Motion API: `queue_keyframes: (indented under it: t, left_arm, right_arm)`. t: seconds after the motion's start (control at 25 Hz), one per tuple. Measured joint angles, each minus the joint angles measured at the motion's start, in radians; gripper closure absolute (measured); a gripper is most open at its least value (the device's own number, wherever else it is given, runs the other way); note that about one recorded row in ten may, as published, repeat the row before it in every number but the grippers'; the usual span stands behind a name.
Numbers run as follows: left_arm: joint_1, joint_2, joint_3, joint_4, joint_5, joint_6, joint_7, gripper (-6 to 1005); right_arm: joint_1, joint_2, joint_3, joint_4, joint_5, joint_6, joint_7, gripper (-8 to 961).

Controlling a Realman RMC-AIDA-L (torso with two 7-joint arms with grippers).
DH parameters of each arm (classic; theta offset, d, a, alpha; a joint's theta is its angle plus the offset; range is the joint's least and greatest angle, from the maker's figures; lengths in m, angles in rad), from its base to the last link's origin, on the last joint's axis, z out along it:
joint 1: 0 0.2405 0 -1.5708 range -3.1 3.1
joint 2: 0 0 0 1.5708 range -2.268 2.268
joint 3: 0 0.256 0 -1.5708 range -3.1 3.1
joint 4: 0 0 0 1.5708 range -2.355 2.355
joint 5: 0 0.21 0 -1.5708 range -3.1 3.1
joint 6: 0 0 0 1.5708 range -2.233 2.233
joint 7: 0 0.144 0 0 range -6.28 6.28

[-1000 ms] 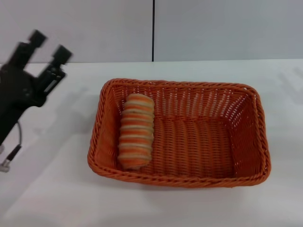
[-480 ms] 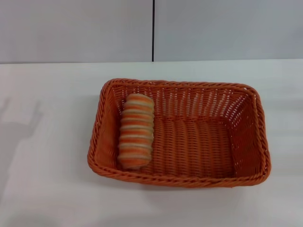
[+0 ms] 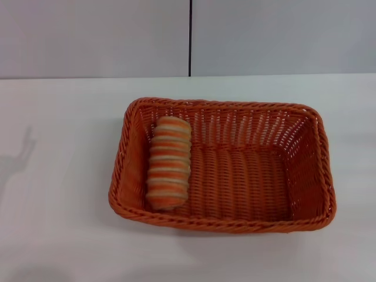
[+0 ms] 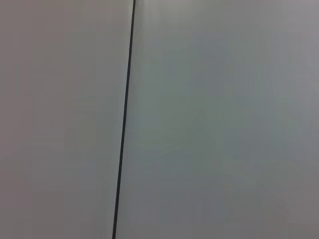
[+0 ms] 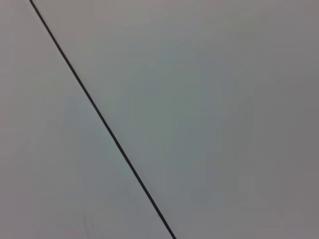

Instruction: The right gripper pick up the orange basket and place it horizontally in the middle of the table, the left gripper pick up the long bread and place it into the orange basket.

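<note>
Both steps look done: the orange basket [image 3: 223,165] sits lengthwise mid-tabletop [image 3: 59,235], the long bread [image 3: 169,163] lying inside at its left end. Neither claw shows, but the left is open and the right partly open.

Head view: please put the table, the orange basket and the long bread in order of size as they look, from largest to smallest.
1. table
2. orange basket
3. long bread, lying inside the basket at its left end
</note>
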Motion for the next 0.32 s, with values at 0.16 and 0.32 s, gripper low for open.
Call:
queue_keyframes:
  t: [0.16, 0.32]
  left_arm:
    - [-0.002, 0.000, -0.003, 0.000, 0.000, -0.005, 0.000, 167]
    - [-0.001, 0.001, -0.006, 0.000, 0.000, -0.006, 0.001, 167]
  right_arm:
    - [0.001, 0.000, 0.001, 0.005, 0.000, -0.004, 0.000, 379]
    - [0.009, 0.000, 0.002, 0.005, 0.001, -0.025, -0.001, 379]
